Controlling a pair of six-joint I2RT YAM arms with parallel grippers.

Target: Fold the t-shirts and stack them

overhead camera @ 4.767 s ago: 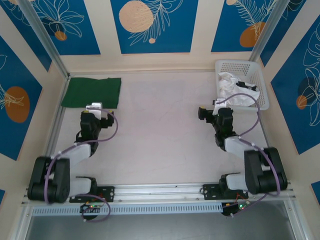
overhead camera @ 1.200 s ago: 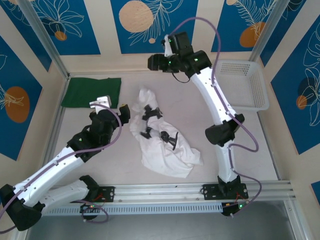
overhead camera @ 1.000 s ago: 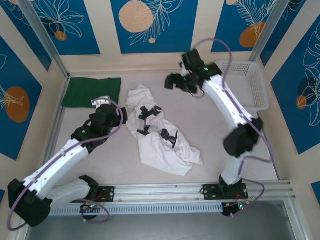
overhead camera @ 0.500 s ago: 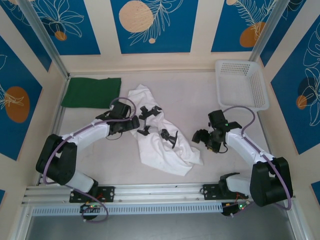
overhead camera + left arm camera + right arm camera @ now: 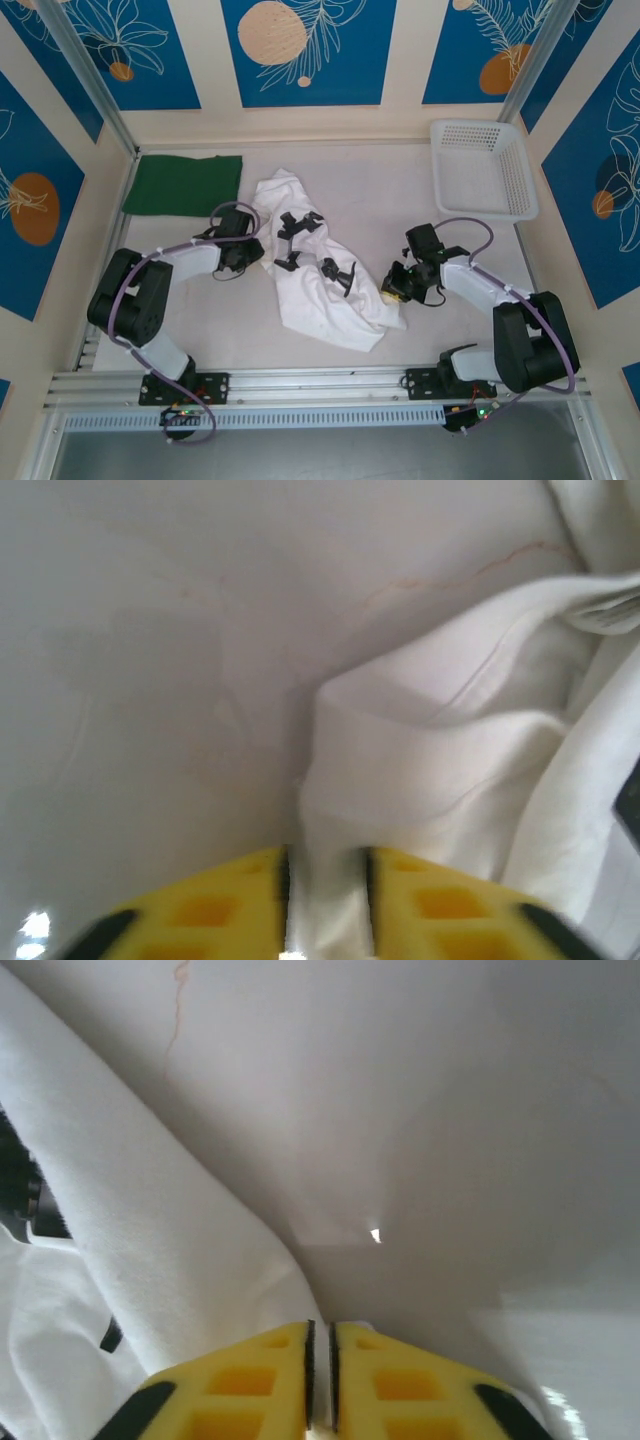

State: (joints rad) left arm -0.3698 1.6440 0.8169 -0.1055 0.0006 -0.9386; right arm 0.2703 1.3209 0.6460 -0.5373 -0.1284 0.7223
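Now the left jaws and right jaws, nearly closed, pinch edges of the crumpled white black-marked cloth t-shirt [image 5: 325, 300] at the desk [image 5: 380, 200] centre; the folded dark green t-shirt [image 5: 183, 185] lies far-left; shallow pinches could slip

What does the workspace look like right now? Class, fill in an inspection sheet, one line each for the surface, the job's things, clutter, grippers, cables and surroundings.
Surface: pale table, faint marks, no spills seen.
Job's things: white t-shirt crumpled mid-table, black print showing; green t-shirt folded flat at the far left corner.
Clutter: white mesh basket at the far right corner, nothing seen inside.
Grippers: left gripper shut on the white t-shirt's left edge; right gripper shut on its right edge.
Cables: purple cables loop along both arms.
Surroundings: blue patterned wall panels, metal frame posts.
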